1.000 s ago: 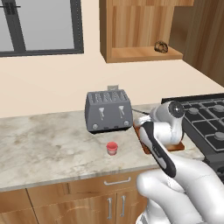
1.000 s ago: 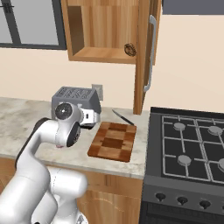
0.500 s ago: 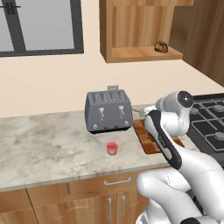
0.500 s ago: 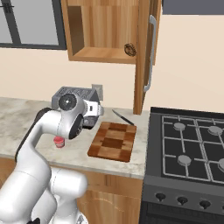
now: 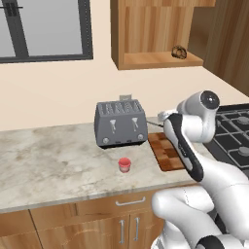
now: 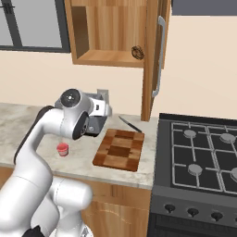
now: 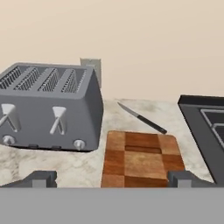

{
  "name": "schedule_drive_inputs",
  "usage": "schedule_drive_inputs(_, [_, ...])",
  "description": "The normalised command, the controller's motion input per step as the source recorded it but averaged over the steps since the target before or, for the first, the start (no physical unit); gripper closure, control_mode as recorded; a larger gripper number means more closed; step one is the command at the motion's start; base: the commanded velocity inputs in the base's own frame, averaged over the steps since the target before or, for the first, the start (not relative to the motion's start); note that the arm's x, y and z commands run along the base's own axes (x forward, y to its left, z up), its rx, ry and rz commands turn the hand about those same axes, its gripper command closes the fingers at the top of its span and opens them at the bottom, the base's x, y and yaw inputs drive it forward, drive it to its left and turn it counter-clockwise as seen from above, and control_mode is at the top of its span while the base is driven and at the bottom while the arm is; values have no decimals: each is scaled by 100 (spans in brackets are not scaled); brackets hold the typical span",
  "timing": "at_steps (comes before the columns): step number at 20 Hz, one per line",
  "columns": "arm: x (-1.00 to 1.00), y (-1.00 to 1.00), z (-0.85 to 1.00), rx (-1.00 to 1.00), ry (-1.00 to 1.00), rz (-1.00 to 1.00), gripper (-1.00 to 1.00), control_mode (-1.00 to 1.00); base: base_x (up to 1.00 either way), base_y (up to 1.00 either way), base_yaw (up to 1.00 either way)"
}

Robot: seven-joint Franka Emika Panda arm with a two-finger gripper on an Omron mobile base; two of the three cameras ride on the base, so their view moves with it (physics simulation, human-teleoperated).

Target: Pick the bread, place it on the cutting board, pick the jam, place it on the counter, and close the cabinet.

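The bread [image 5: 179,52] [image 6: 137,52] lies on the lower shelf of the open cabinet [image 5: 146,29], whose door [image 6: 150,55] stands swung out. The chequered cutting board [image 6: 119,149] [image 7: 140,159] lies bare on the counter [image 5: 48,160], partly behind my arm in the left base view. The red jam [image 5: 125,165] [image 6: 62,149] stands on the counter in front of the toaster. My gripper [image 7: 111,180] is open and empty, well above the counter and facing the wall. Its fingertips [image 7: 43,178] are spread wide.
A grey toaster [image 5: 121,123] [image 7: 48,107] stands left of the board. A knife [image 6: 129,124] [image 7: 142,118] lies behind the board near the wall. The gas stove [image 6: 203,152] [image 5: 233,131] borders the board on the right. A window [image 5: 44,29] is at the far left.
My arm's upper joint has risen and swung toward the stove side. That uncovers the jam in the right base view. Bread, board and jam have not moved.
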Motion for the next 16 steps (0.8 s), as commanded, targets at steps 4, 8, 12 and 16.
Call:
schedule_drive_inputs(4, [-8,-15,35,0,0,-5,-100,-100,0,0,0])
schedule_drive_inputs(8, [-3,-16,34,0,0,-2,-100,-100,0,0,0])
schedule_drive_inputs(12, [0,-14,36,0,0,-2,-100,-100,0,0,0])
schedule_drive_inputs(16, [0,-13,41,0,0,-1,-100,-100,0,0,0])
